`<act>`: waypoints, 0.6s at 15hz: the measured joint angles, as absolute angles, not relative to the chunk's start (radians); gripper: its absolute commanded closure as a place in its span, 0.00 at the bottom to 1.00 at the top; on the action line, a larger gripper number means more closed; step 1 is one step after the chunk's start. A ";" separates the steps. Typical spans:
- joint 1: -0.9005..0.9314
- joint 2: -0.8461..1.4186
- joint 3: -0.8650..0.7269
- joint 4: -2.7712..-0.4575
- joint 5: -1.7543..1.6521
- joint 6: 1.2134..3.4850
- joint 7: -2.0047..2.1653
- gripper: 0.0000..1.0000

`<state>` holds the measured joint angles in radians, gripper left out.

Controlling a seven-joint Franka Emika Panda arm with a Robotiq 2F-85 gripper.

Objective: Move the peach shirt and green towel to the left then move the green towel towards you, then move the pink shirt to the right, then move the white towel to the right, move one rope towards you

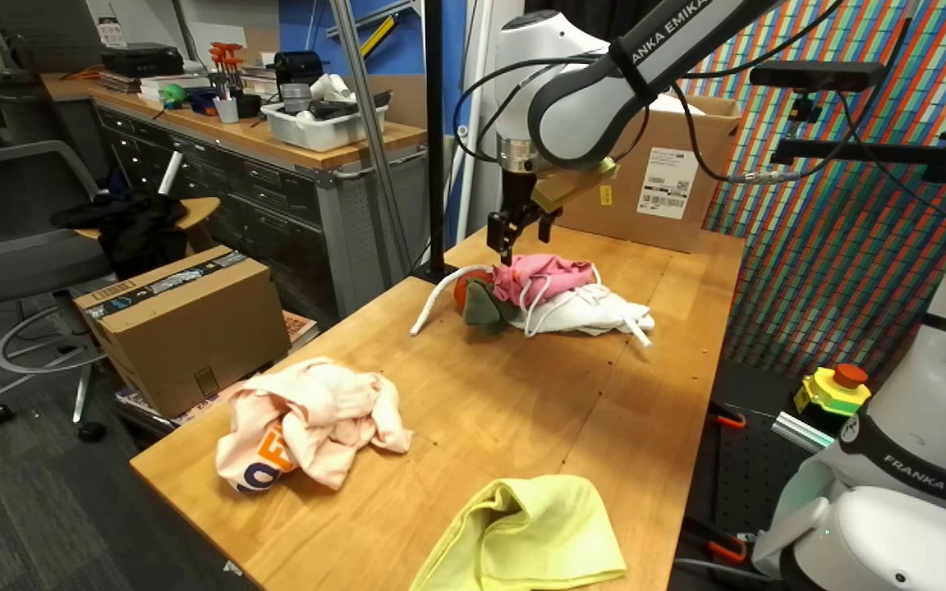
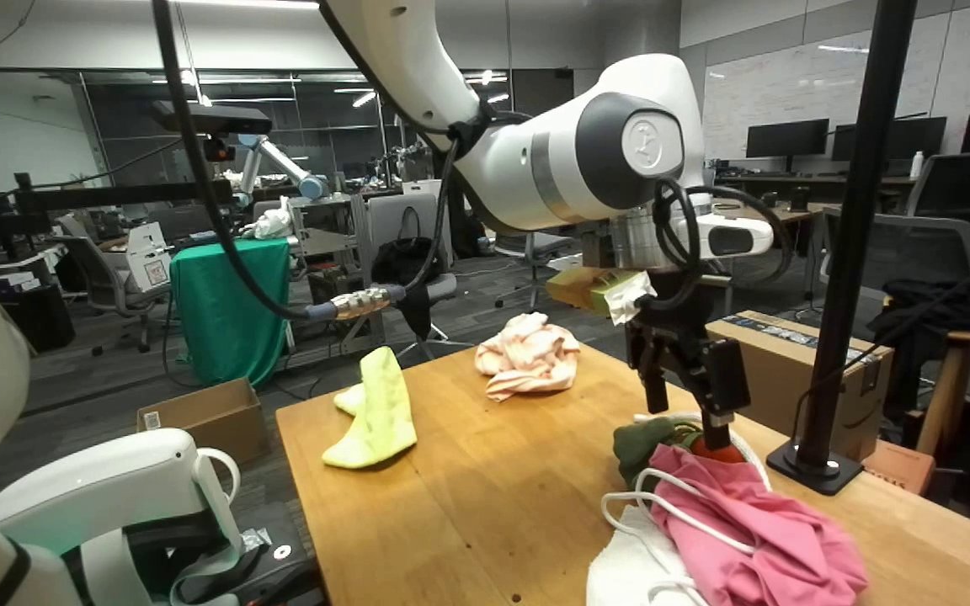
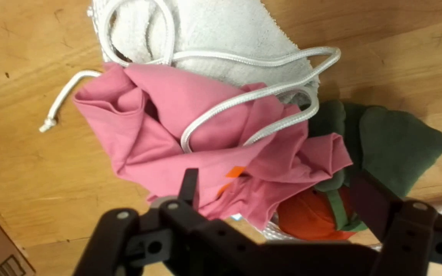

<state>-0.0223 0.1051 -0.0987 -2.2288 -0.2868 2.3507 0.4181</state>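
On bench: red-and-green bundle, box (white label showing). Just beside bench: taped carton, grey chair near it.

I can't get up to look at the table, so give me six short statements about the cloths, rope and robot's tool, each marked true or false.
1. The peach shirt and the green towel lie apart. True.
2. The peach shirt is spread out flat. False: it lies crumpled.
3. The white rope crosses both the white towel and the pink shirt. True.
4. The green towel lies partly under the pink shirt. False: the white towel does.
5. The tool stands open above the pink shirt. True.
6. The tool grips the white rope. False: it holds nothing.
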 measured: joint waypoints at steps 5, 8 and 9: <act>-0.023 0.140 -0.125 -2.231 -0.338 2.353 0.582 0.00; -0.024 0.156 -0.136 -2.233 -0.342 2.353 0.626 0.00; -0.024 0.158 -0.136 -2.236 -0.342 2.354 0.627 0.00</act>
<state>-0.0237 0.1580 -0.1365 -2.2355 -0.3416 2.3536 0.6270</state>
